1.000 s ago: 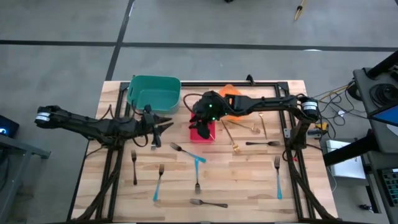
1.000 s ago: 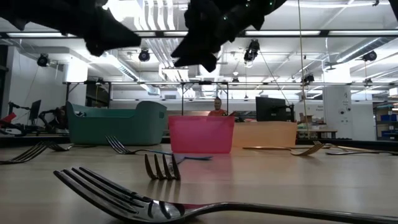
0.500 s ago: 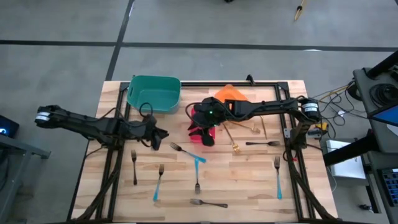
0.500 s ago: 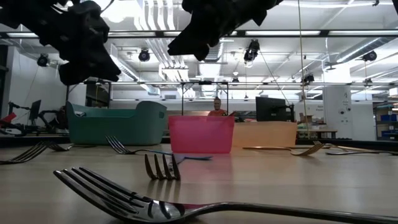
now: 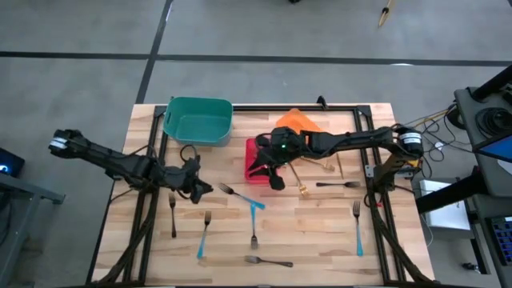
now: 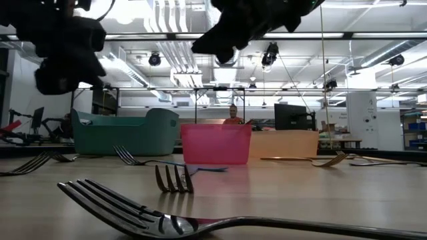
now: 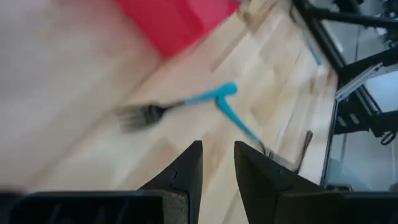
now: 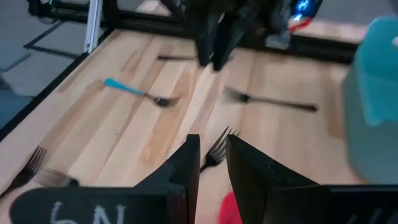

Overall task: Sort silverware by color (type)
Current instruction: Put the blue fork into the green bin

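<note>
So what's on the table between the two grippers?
A light-blue-handled fork lies between the left gripper and right gripper, nothing else; the high view shows it.

The left arm reaches in from the table's left edge, its left gripper (image 5: 198, 186) above the boards — fingers (image 7: 186, 168) nearly together, a narrow gap between them, nothing held. The right arm stretches from the right side toward the middle; the right gripper (image 5: 274, 178) points down, fingers (image 8: 186, 163) close — empty.
</note>
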You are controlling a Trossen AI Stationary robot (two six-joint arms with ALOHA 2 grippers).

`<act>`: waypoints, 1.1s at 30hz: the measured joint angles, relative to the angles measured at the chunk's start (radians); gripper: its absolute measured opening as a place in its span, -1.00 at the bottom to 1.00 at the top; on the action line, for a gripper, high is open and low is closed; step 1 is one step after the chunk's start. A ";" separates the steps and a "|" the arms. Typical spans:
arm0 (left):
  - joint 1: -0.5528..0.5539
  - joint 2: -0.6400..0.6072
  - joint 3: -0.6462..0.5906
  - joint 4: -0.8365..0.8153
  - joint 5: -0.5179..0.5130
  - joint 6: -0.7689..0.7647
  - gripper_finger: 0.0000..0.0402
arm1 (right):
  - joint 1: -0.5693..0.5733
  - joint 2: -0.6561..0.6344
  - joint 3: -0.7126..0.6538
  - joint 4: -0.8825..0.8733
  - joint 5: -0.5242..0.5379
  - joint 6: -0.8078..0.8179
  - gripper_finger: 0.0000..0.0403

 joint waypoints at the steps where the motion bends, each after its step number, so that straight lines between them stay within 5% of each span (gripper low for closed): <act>1: -0.010 0.000 0.000 -0.019 0.008 -0.032 -0.63 | 0.000 -0.015 -0.006 -0.002 0.014 -0.010 -0.65; 14: -0.108 0.077 0.020 -0.104 0.151 -0.414 -0.63 | -0.014 -0.150 -0.012 -0.041 0.061 -0.126 -0.66; 33: -0.350 0.561 0.378 -0.260 0.197 -0.719 -0.63 | -0.044 -0.160 -0.082 -0.052 0.060 -0.255 -0.65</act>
